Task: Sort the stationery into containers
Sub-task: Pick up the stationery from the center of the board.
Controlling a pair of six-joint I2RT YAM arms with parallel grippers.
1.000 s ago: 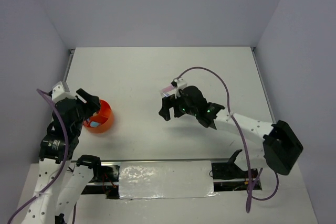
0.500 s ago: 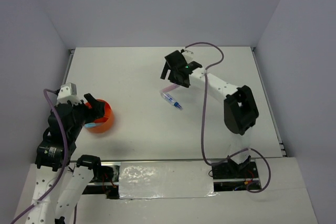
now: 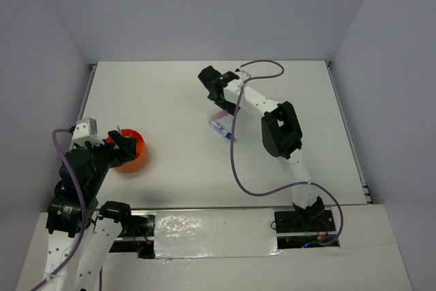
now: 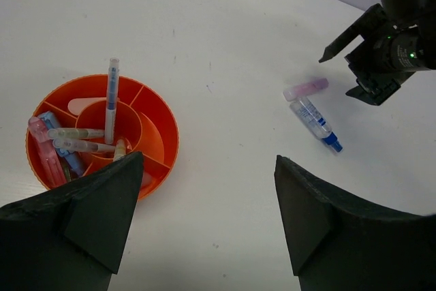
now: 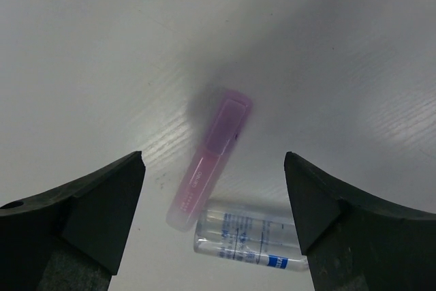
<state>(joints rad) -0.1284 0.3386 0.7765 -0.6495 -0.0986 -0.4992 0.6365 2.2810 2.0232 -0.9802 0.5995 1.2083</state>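
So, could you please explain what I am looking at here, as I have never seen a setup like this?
These are two robot arms, the left arm and the right arm, bolted at the near edge of a white table. The wide picture comes from a fixed camera above and behind them. The other two come from a camera on each wrist, so the dark wedges at the bottom of those views are that arm's own fingers.

The left gripper is open and empty, close to the orange cup. The cup is divided into compartments and holds several pens and pastel pieces.

The right gripper is also open. It hangs above a pink piece and a clear blue-tipped pen, which lie close together on the table. Neither gripper is holding anything.
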